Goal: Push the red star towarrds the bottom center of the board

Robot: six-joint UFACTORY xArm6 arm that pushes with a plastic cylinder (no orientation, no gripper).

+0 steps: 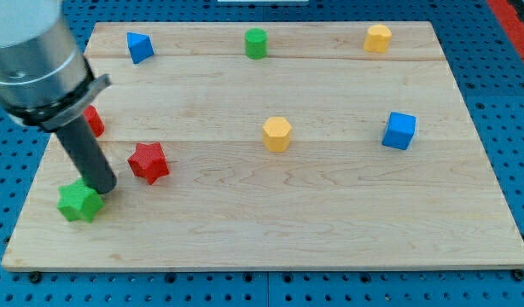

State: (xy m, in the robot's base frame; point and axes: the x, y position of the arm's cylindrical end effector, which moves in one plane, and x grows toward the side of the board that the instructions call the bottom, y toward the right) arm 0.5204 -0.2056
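The red star [148, 162] lies on the wooden board [330, 213] at the view's left, a little below mid-height. My tip [105, 188] is just left of and below the red star, a short gap away from it. The tip touches or nearly touches the top right of the green star [78, 202], which lies near the board's lower left corner.
A red block [95, 121] is partly hidden behind my rod at the left edge. A blue block [139, 46], a green cylinder [256, 43] and a yellow block [378, 37] line the top. A yellow hexagon [277, 134] sits mid-board, a blue cube [399, 130] at right.
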